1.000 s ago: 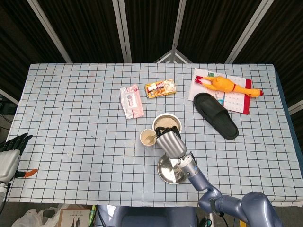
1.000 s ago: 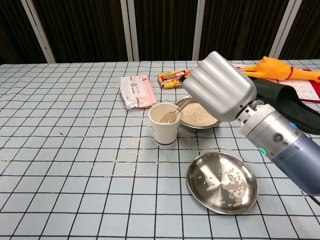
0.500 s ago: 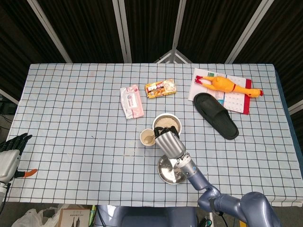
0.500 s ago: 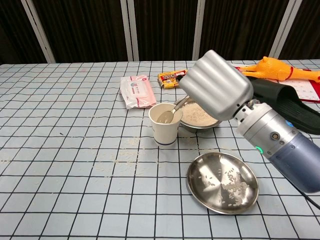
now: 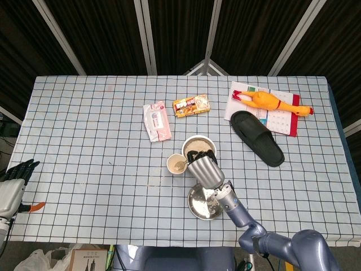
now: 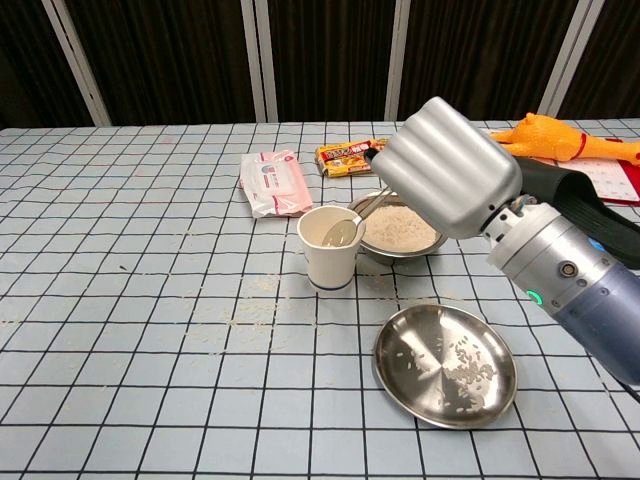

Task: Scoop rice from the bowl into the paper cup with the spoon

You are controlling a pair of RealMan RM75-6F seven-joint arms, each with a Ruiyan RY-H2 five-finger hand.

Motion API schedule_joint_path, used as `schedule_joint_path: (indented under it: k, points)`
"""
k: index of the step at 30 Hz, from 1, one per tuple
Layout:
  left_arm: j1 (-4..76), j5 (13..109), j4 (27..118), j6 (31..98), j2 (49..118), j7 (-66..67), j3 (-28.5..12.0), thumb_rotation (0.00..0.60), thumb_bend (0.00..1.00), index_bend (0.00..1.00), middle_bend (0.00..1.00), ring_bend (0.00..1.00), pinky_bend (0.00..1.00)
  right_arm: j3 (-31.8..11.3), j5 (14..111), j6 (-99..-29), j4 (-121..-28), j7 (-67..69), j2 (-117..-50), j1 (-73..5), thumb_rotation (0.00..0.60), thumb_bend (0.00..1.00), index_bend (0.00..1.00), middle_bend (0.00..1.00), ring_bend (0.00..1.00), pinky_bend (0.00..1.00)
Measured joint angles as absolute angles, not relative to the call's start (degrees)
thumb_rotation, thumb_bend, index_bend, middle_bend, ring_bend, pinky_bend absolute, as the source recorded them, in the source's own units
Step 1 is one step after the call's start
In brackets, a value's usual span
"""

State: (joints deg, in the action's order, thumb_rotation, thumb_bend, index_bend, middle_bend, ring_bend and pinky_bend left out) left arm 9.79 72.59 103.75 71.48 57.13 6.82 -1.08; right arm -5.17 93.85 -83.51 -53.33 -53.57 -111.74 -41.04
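My right hand (image 6: 448,168) (image 5: 203,171) holds the spoon (image 6: 350,222) by its handle. The spoon's bowl sits over the mouth of the white paper cup (image 6: 329,254) (image 5: 176,165), tilted into it. Just behind and to the right of the cup stands the steel bowl of rice (image 6: 402,232) (image 5: 198,146), partly hidden by the hand. My left hand (image 5: 16,172) hangs off the table's left edge, fingers spread and holding nothing.
An empty steel plate (image 6: 445,364) with stray grains lies in front of the bowl. Rice grains are scattered on the checked cloth left of the cup. Further back lie a wipes pack (image 6: 271,184), snack packet (image 6: 344,156), black slipper (image 6: 585,210) and rubber chicken (image 6: 560,140).
The right hand dipped slightly toward the cup, then shifted back right. The spoon's bowl stays over the cup mouth. The left hand has not moved.
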Motion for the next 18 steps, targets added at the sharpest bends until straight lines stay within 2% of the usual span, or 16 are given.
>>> schedule_joint_path:
  k: [12, 18]
  points:
    - [9.88, 72.31, 103.58, 71.20, 57.17, 6.87, -1.05, 0.600, 0.00, 0.00, 0.00, 0.00, 0.00, -12.29, 90.13, -86.21, -64.12, -51.22, -108.15, -39.04, 0.600, 0.57, 0.65, 0.89, 1.00, 1.00]
    - [9.93, 72.07, 103.67, 70.95, 57.17, 7.00, -0.98, 0.600, 0.00, 0.00, 0.00, 0.00, 0.00, -13.40, 87.83, -87.29, -70.49, -50.47, -104.32, -36.13, 0.600, 0.57, 0.65, 0.89, 1.00, 1.00]
